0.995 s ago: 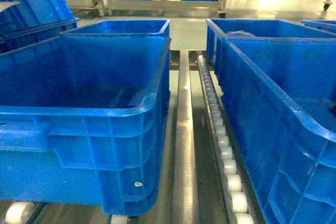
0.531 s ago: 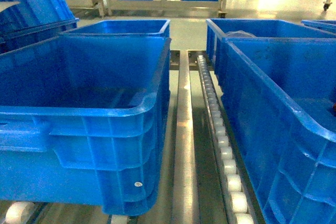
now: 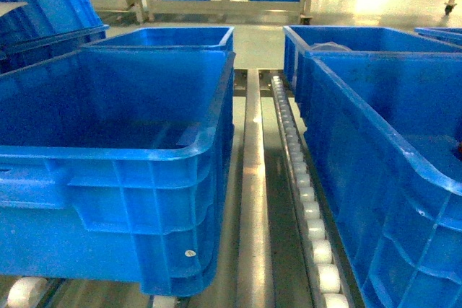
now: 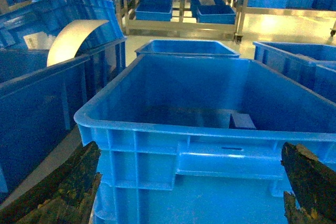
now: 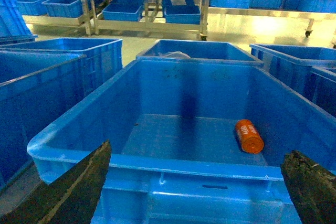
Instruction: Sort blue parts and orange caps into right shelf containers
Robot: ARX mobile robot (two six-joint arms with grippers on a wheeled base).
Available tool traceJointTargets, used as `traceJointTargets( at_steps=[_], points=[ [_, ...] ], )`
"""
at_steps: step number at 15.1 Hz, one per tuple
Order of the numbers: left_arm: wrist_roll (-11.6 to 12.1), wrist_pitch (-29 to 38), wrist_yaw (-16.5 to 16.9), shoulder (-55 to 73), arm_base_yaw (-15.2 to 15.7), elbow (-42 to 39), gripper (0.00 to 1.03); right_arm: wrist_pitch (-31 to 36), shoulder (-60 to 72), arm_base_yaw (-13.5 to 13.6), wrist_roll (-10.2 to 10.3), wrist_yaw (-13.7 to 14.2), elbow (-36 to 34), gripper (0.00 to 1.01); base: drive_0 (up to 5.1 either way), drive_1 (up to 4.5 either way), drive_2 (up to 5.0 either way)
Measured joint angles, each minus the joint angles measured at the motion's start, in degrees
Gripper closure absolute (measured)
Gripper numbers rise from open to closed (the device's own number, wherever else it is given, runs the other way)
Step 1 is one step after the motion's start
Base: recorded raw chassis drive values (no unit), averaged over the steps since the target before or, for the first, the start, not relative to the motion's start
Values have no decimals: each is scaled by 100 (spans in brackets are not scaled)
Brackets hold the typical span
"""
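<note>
Jaws of both grippers spread wide, empty. Left gripper faces a crate holding a blue part; right gripper faces a crate holding an orange cap. Each reach should clear the rim first.

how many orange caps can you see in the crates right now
1. A single orange cap lies on its side on the floor of the crate in front of the right wrist camera, toward its right wall. More may be hidden below other crates' walls.
</note>
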Motion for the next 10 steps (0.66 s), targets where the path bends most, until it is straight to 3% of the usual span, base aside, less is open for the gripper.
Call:
traceJointTargets(
  at_steps=[10],
  points=[
    [0, 0, 0, 0, 0, 0, 5, 0, 0, 0, 0, 0, 0, 3, 0, 0, 0]
  ],
)
